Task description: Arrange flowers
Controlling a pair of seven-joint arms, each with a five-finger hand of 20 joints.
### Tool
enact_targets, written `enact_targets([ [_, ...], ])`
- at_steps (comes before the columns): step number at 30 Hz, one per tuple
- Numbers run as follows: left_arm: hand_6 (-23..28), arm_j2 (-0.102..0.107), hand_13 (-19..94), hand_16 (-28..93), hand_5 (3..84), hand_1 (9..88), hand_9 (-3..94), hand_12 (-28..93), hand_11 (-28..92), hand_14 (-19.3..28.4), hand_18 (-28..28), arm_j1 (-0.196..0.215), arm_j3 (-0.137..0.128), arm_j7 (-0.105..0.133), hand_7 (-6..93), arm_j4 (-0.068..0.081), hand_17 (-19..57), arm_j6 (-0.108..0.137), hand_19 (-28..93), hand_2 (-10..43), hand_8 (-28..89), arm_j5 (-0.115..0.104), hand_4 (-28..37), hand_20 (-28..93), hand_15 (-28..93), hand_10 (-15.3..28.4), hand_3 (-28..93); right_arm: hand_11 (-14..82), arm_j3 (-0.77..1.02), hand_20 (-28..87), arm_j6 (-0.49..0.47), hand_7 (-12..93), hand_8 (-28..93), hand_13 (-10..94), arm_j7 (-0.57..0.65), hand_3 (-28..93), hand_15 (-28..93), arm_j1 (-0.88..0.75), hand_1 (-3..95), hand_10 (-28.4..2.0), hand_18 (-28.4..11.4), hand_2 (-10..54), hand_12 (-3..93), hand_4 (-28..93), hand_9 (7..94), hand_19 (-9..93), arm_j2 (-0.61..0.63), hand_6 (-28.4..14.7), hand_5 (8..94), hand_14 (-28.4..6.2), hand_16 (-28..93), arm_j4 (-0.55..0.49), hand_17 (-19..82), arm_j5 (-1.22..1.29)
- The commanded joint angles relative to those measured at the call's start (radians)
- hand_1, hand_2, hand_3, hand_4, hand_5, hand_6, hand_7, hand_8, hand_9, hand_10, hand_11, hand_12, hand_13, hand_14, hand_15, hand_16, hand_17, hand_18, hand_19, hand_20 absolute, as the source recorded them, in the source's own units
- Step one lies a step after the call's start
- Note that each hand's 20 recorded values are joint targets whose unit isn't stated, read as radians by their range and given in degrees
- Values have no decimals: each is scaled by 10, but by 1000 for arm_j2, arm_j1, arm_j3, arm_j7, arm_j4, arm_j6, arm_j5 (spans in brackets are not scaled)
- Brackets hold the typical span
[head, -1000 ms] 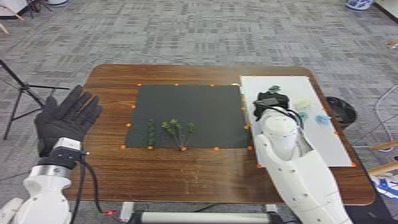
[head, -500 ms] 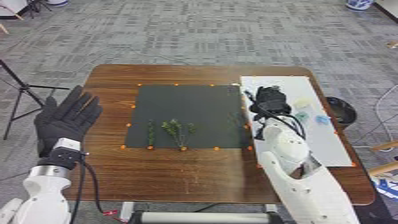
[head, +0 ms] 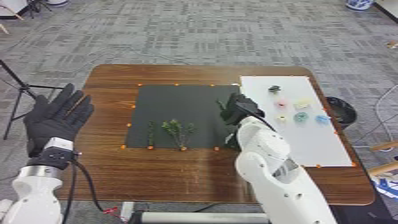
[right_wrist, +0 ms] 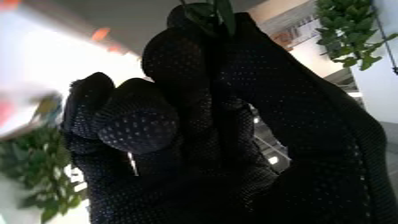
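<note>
My right hand [head: 240, 107] is over the right edge of the black mat [head: 182, 105], curled round a green sprig [head: 222, 106] whose leaves stick out on its left. In the right wrist view, my right hand [right_wrist: 293, 105] pinches dark green leaves [right_wrist: 211, 14] between thumb and fingers. A thin green stem [head: 151, 134] and a branching sprig [head: 178, 132] lie side by side on the mat. Pink [head: 282, 103], pale yellow [head: 302, 104], teal [head: 302, 117] and blue [head: 322, 119] flowers rest on the white board [head: 311, 150]. My left hand [head: 58, 117] is open, left of the table.
The brown table [head: 169, 175] surrounds the mat. A dark green piece [head: 274, 89] and a small yellow flower [head: 282, 118] also lie on the white board. A black bin [head: 341, 113] stands beyond the table's right edge, and a tripod [head: 19, 90] at the left.
My right hand has moved left from the white board to the mat's edge with the sprig, uncovering flowers on the board. My left hand has shifted slightly to the left.
</note>
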Motion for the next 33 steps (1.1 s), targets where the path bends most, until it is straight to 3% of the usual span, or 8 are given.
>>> enact_targets([
  [1,89,23,242,-40,391,224,322,79,165,148,119,0,15,-3,59,-10,-73,20,325,144,-75,-1,-283,51,186,153,706,392,-26,375,-18,465,205,816,66,764,664,-25,475,-108,-283,-95,567,-90,796,851,-123,-35,725,-72,425,52,388,11],
  [20,91,32,240,-36,391,226,321,81,163,152,120,-4,20,-7,57,-9,-75,33,324,147,-73,-2,-283,53,190,156,706,433,-17,359,11,476,175,806,25,734,683,-79,495,-116,-281,-95,557,-130,782,859,-129,-30,705,-78,426,98,379,-134],
  [30,91,30,238,-33,391,227,320,84,162,155,123,-3,19,-6,58,-3,-77,22,326,145,-74,4,-283,56,193,157,708,492,1,357,-10,487,161,788,22,692,699,-76,454,-139,-281,-95,499,-163,757,858,-129,-32,676,-86,427,98,367,-149],
  [31,91,30,238,-32,391,228,320,84,162,155,123,2,17,-2,58,-7,-77,30,326,147,-74,-3,-283,56,192,157,713,493,4,357,-9,487,161,787,21,694,699,-77,454,-139,-281,-95,496,-162,756,857,-129,-32,672,-87,427,98,366,-148],
  [33,91,28,238,-32,391,230,319,84,161,155,125,6,13,-3,58,-8,-78,22,326,150,-73,-3,-283,56,192,157,714,495,8,357,-3,489,160,785,24,693,699,-76,449,-141,-281,-95,493,-161,750,856,-126,-34,667,-86,426,96,366,-152],
])
